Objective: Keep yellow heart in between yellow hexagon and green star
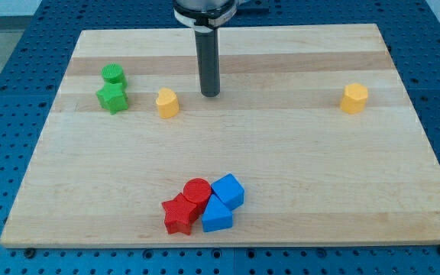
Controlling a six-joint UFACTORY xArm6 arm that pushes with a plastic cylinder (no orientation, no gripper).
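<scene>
Open table (281, 176) lies between the heart (166, 102) and hexagon (354, 98); only my tip (210, 94) stands there, just right of the heart.

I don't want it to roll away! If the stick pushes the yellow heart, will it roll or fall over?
Probably neither. The yellow heart looks squat and sits flat on the wooden board, so it should slide. It seems like stiff plastic, likely light. My tip is just to its right, apart; an off-centre push may spin it.

Two green blocks (113, 90), two yellow (167, 102), two red (187, 205), two blue (221, 202), pale wooden board (281, 183).
</scene>
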